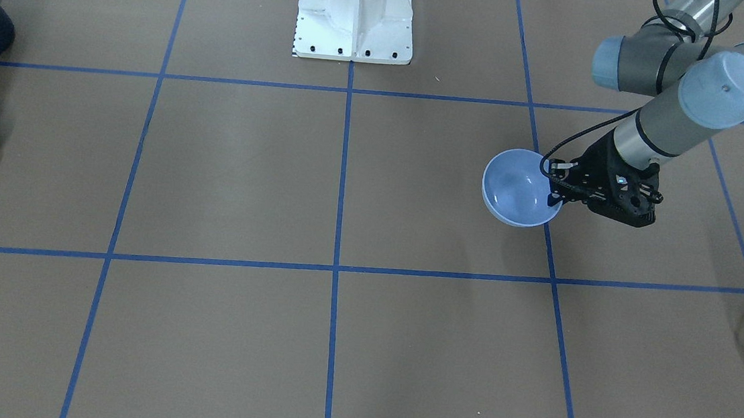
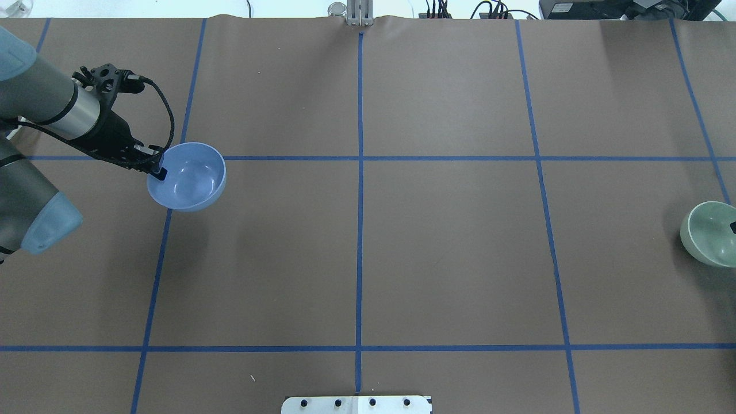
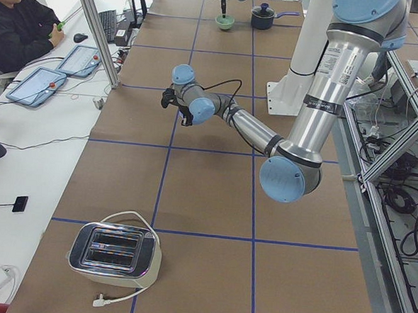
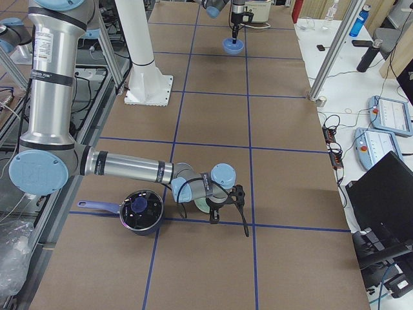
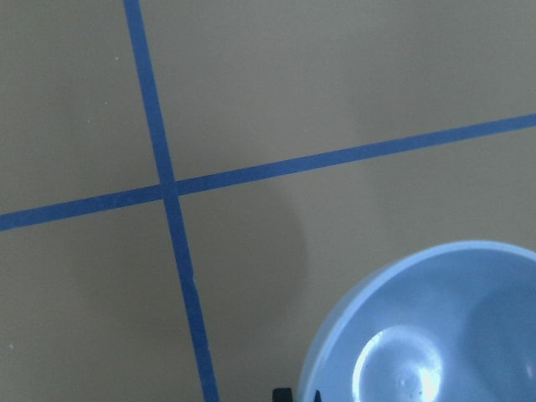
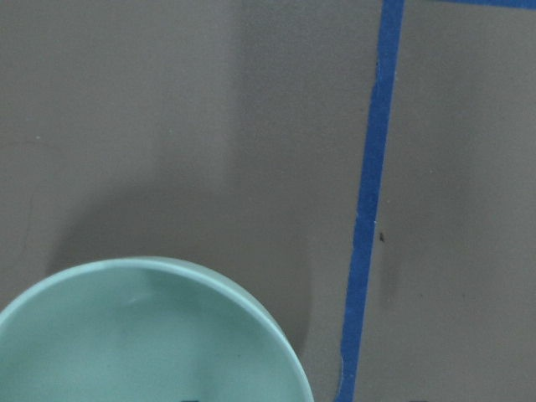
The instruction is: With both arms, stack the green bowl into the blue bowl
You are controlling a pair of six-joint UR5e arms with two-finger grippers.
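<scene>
Blue bowl (image 2: 190,178) rim between left claw (image 2: 160,171) fingers

Surface (image 2: 448,247): matt brown paper covering, crossed by a grid of bright blue tape lines (image 2: 360,230).

Light periwinkle-blue smooth round bowl (image 2: 187,177): plain, unpatterned, with white glints inside.

Pale mint-green glossy round bowl (image 2: 710,233): plain, the rim a shade lighter.

Left jointed metal arm (image 1: 648,132): grey-silver tubes, light blue joint caps and one black band. A black cable (image 2: 168,115) looped beside it.

Left claw (image 2: 159,171): black.

Right jointed metal arm (image 4: 122,166): the same grey-silver and light blue.

Fixed metal pedestal (image 1: 355,12): white, with black bolt dots along the base edge.

Round cooking pot (image 4: 141,212): black, with a navy handle.

Boxy toaster (image 3: 114,253): chrome top, cream body.
</scene>
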